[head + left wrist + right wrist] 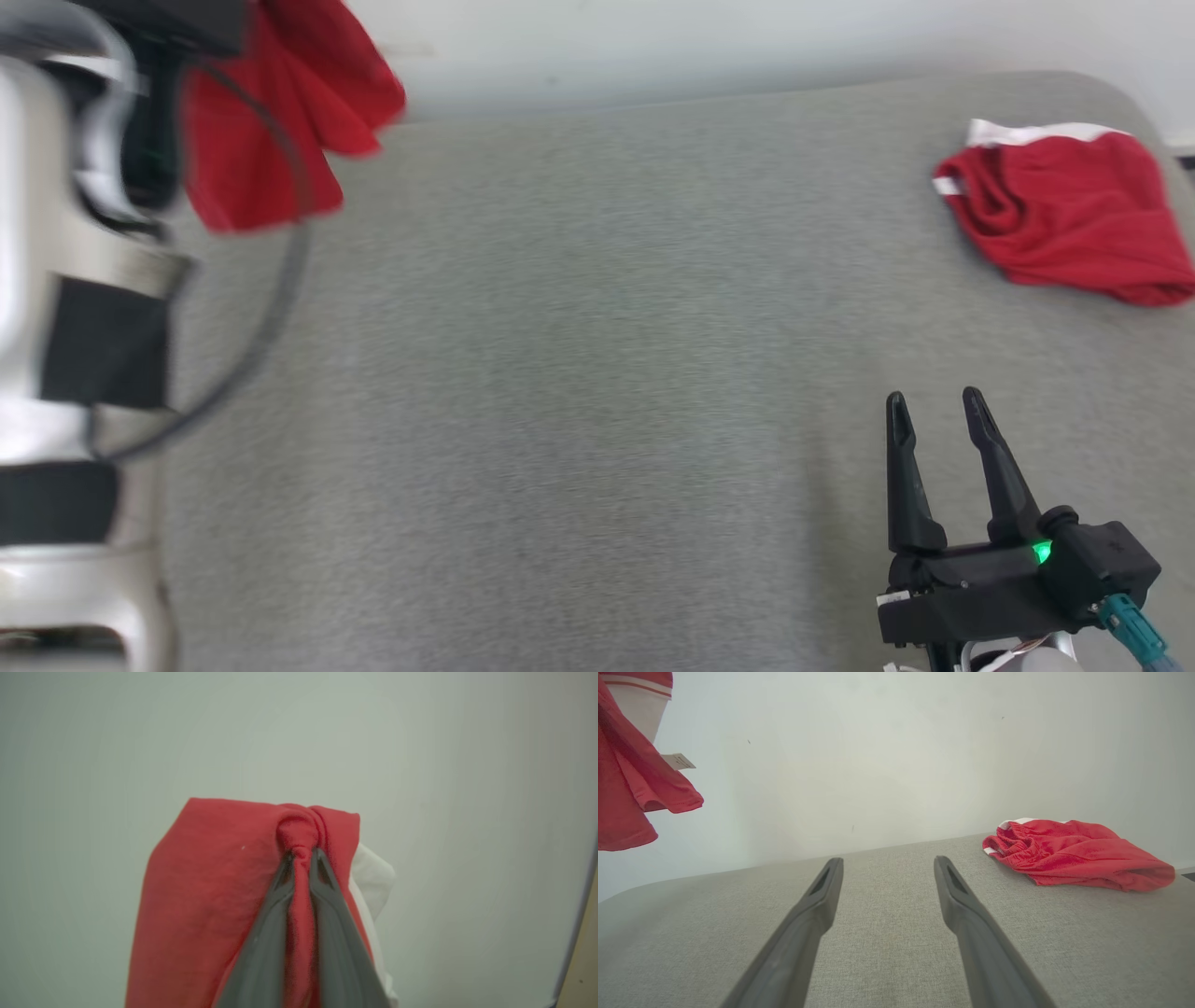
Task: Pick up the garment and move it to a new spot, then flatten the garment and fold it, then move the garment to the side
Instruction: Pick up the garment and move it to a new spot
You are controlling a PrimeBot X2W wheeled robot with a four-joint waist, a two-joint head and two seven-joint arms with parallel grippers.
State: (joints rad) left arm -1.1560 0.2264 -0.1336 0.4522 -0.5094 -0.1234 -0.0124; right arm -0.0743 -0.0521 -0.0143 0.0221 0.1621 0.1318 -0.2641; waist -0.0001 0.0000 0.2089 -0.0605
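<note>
A red garment (280, 121) with white trim hangs in the air at the far left, above the grey padded surface (579, 373). My left gripper (301, 856) is shut on a bunched fold of this garment (210, 896), with cloth pinched between the fingers. The right wrist view catches the same hanging garment (630, 788) at its left edge, a small label sticking out of it. My right gripper (934, 411) rests low at the near right, open, with nothing between its fingers (817, 905).
A second red garment (1074, 219) with a white band lies crumpled at the far right of the surface; it shows too as a red garment (1073, 854) in the right wrist view. A pale wall (747, 37) stands behind. My left forearm (65, 327) fills the left edge.
</note>
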